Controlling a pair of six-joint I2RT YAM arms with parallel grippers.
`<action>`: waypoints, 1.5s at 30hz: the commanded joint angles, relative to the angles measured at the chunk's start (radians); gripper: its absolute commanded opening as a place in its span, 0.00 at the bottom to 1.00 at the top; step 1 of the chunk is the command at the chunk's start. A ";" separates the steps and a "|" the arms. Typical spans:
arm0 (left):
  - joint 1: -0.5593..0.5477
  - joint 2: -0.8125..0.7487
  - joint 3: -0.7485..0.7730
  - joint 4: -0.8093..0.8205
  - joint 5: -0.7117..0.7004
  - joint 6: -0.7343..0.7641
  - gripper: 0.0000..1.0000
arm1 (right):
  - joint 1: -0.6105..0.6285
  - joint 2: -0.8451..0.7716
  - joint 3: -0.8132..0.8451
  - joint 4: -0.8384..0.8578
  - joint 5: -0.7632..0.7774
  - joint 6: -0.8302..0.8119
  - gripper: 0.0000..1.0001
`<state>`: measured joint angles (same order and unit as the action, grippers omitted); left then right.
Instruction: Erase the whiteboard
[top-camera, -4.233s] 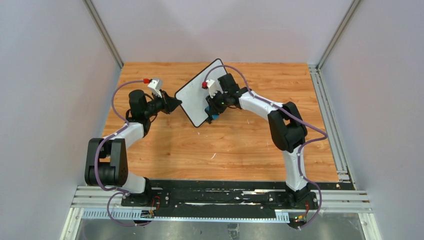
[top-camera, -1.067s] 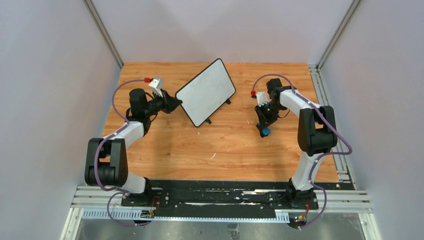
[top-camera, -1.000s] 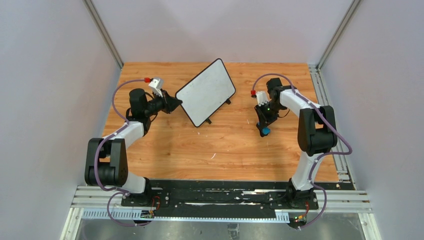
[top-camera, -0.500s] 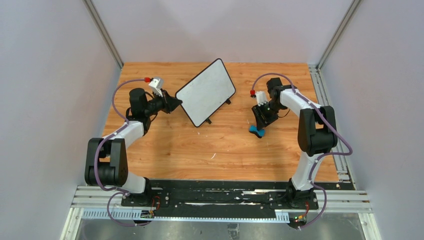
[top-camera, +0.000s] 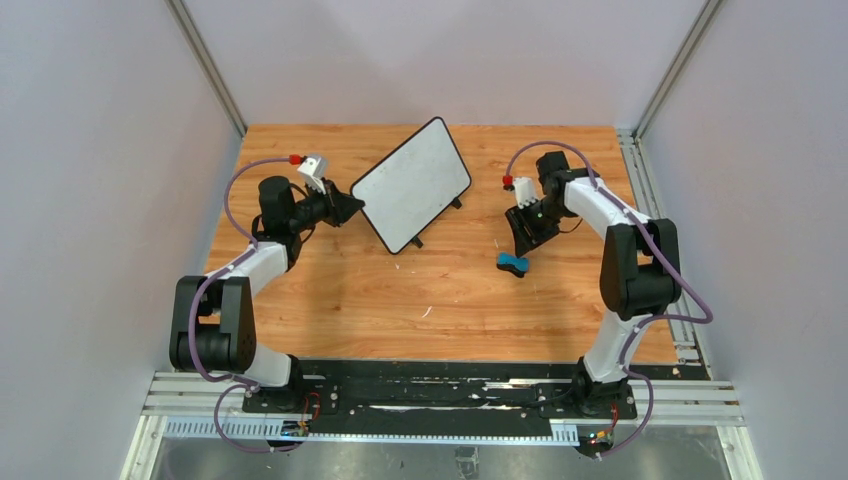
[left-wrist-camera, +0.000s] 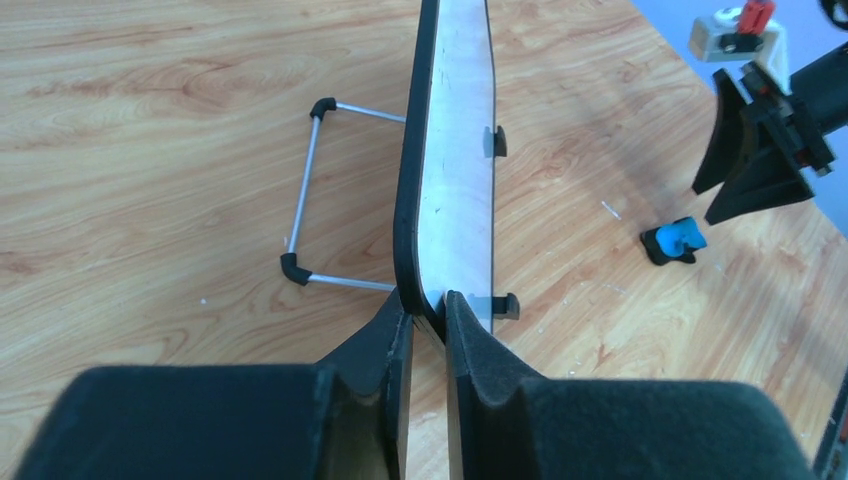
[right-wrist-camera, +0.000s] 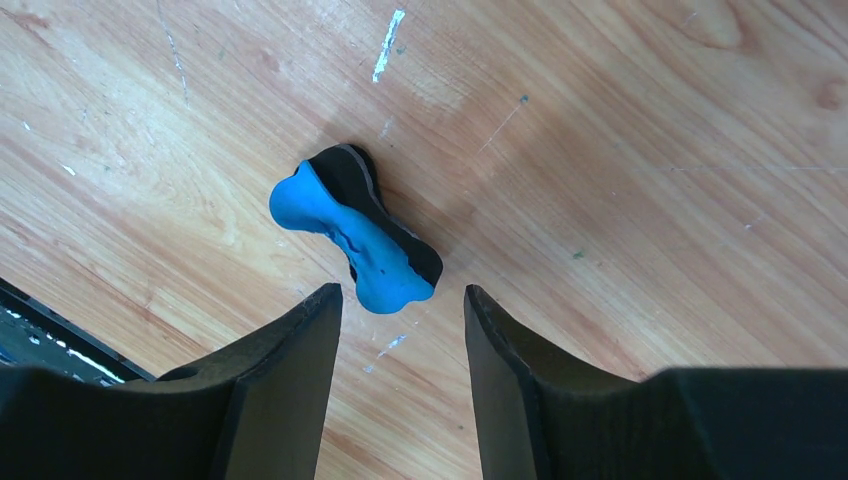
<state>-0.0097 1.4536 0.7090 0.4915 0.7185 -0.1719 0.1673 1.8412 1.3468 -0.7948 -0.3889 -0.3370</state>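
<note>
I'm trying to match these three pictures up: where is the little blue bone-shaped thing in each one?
Top external: the blue eraser lies right of centre, on the table.
Left wrist: far right, past the whiteboard.
Right wrist: centre.
Shared landmark: the open right claw, close beside it in every view.

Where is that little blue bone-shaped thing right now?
In the overhead view, the blue eraser lies free on the wooden table, right of centre, just beneath the open right claw and apart from the whiteboard to its left.
</note>
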 joint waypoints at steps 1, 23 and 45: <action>-0.009 0.018 -0.012 -0.093 -0.025 0.125 0.21 | -0.024 -0.038 -0.001 -0.020 0.028 -0.003 0.50; -0.009 -0.111 -0.059 -0.164 0.022 0.161 0.43 | -0.024 -0.024 -0.016 -0.008 0.039 -0.007 0.49; -0.002 -0.489 -0.172 -0.403 -0.531 0.272 0.60 | -0.039 -0.280 -0.144 0.157 0.232 0.119 0.48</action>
<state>-0.0154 0.9958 0.5800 0.0837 0.3809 0.1047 0.1425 1.6077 1.2404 -0.6880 -0.2050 -0.2607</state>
